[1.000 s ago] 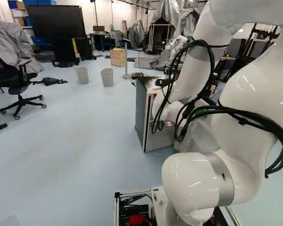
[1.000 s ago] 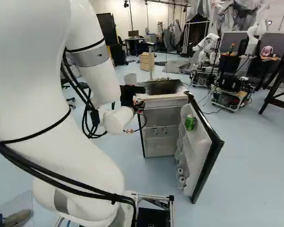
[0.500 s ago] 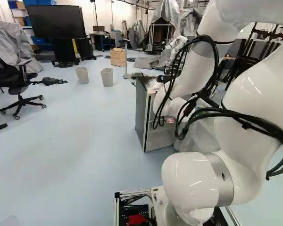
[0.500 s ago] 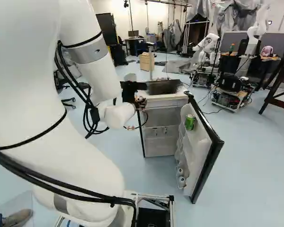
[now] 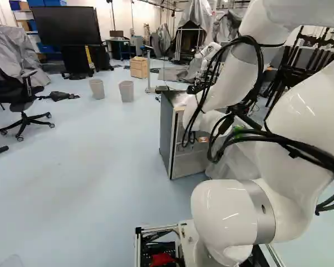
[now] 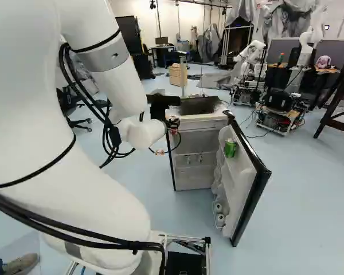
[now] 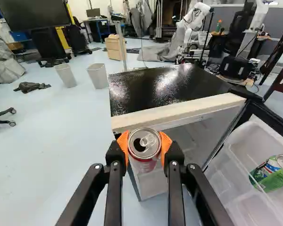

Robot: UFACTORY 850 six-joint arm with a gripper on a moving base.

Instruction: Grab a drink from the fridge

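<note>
In the right base view my gripper (image 6: pixel 172 122) is at the near left edge of the small fridge (image 6: pixel 195 172), level with its top. The wrist view shows the gripper (image 7: pixel 145 143) shut on a silver-topped can (image 7: pixel 144 149) with a red and white body, an orange pad on each side. The can is upright, lid towards the camera, just in front of the fridge's pale front edge. The fridge door (image 6: pixel 247 183) stands wide open. A green can (image 7: pixel 273 174) lies tilted in its clear door shelf (image 7: pixel 240 155); lower in the door are white round things (image 6: pixel 219 217).
The fridge's black top (image 7: pixel 170 87) lies just ahead of the gripper. Two grey bins (image 5: pixel 126 91), a wooden cabinet (image 5: pixel 138 67) and an office chair (image 5: pixel 25 103) stand farther off on the left. Another robot (image 6: pixel 251 57) stands beyond the fridge.
My arm has shifted: the wrist and gripper have moved a little rightward and up in the right base view, the held can moving with them. The base, fridge and door have stayed still.
</note>
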